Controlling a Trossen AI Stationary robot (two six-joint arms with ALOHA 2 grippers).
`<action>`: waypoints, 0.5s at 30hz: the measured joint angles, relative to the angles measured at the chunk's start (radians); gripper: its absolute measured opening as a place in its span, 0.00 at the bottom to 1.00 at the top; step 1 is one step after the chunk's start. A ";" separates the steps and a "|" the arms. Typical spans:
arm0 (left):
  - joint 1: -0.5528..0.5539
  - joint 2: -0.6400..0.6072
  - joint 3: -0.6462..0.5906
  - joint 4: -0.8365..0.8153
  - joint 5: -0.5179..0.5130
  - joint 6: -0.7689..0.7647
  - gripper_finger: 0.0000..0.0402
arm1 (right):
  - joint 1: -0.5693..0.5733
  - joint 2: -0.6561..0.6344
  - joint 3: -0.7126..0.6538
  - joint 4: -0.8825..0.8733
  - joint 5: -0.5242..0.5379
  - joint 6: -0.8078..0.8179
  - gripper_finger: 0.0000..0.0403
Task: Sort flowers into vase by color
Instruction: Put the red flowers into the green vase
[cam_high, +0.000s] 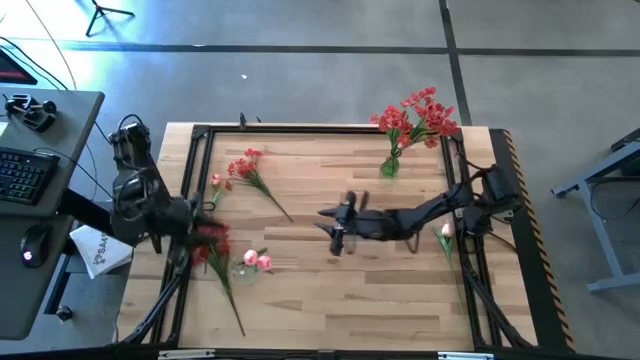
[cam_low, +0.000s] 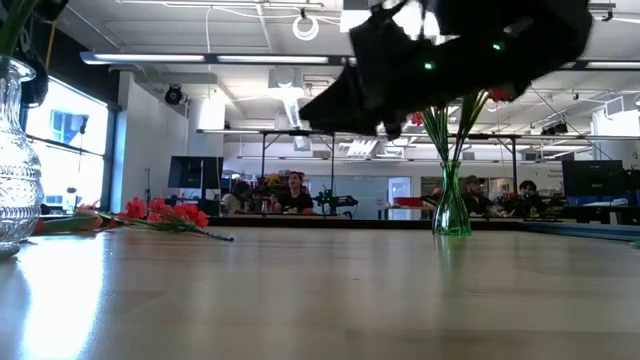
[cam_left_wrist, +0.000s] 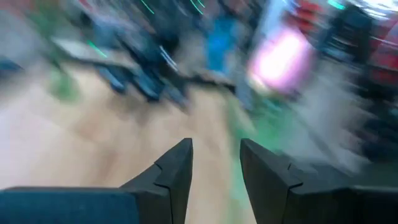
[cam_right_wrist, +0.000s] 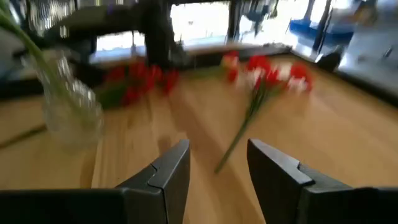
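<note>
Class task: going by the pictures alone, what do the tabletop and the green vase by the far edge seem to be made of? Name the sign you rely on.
Tabletop: likely wood, pale, with a smooth sheen; parallel plank strips and grain lines show from above. Green vase: probably tinted glass, though clear plastic is possible; the stems show through its glossy wall.

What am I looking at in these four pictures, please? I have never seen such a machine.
It is a robot with two dark arms at a wooden table. One picture looks down from above, one looks level across the tabletop, and two come from cameras on the wrists.

The left end effector is at the table's left edge and the right end effector reaches over the middle. Both are open and hold nothing.

A green vase with red flowers stands at the far right. A clear vase is also there. More red flowers and pink flowers lie loose on the wood.
</note>
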 joint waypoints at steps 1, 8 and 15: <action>0.000 -0.003 0.001 0.020 -0.082 0.051 0.30 | -0.011 0.001 0.053 -0.104 -0.021 0.015 0.38; 0.002 0.011 0.001 -0.013 -0.420 0.097 0.30 | -0.082 0.142 0.384 -0.467 -0.056 -0.043 0.42; 0.002 0.079 0.000 -0.126 -0.430 -0.072 0.30 | -0.173 0.399 0.706 -0.591 -0.177 -0.083 0.58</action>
